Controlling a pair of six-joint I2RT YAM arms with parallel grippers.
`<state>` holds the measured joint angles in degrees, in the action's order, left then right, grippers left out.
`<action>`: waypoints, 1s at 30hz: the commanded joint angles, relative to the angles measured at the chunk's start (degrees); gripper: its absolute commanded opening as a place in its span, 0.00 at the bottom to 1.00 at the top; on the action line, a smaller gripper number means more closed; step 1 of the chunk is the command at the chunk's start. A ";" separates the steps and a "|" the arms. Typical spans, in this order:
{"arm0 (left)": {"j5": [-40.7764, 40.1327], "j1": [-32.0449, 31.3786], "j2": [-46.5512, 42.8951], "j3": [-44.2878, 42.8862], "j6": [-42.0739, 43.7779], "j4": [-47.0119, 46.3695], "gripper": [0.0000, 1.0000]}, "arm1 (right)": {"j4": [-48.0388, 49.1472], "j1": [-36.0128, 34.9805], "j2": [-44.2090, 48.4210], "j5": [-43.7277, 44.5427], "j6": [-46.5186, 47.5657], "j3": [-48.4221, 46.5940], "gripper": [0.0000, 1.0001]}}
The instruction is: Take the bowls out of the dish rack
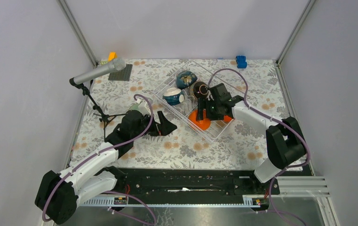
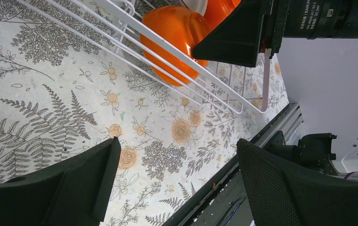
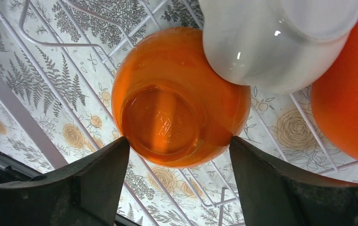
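The dish rack (image 1: 180,117) stands mid-table and holds a dark blue patterned bowl (image 1: 186,78), a dark brown bowl (image 1: 199,88), a white and blue bowl (image 1: 173,96) and an orange bowl (image 1: 199,122). My right gripper (image 3: 179,140) is open inside the rack, one finger on each side of the upturned orange bowl (image 3: 177,94). A white bowl (image 3: 275,42) and a second orange bowl (image 3: 351,94) lie beside it. My left gripper (image 2: 177,155) is open and empty over the floral cloth, just outside the rack's near-left wall (image 2: 134,37).
A microphone on a stand (image 1: 99,73) leans over the far left. A dark grey plate (image 1: 122,73), an orange block (image 1: 112,56) and a blue toy block (image 1: 241,61) sit at the back. The black rail (image 1: 191,181) runs along the near edge.
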<state>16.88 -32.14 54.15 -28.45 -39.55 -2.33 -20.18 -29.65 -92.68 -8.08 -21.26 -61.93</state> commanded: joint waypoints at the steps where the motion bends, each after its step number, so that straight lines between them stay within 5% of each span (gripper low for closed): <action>1: -0.62 -0.17 -1.73 0.33 -0.35 -2.92 0.99 | 2.68 2.63 3.16 -3.52 -2.72 1.97 0.86; 3: -0.71 -0.17 -1.69 0.04 -0.20 -2.71 0.99 | 2.61 2.70 3.29 -3.61 -2.13 1.78 0.97; 30: -1.90 -0.19 -2.10 -2.33 0.88 -0.48 0.99 | -0.33 -0.75 -1.22 2.06 0.09 -2.82 1.00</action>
<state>16.12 -32.14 53.43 -28.47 -39.48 -1.96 -19.66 -29.69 -93.17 -8.08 -21.26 -62.08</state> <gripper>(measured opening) 0.987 0.994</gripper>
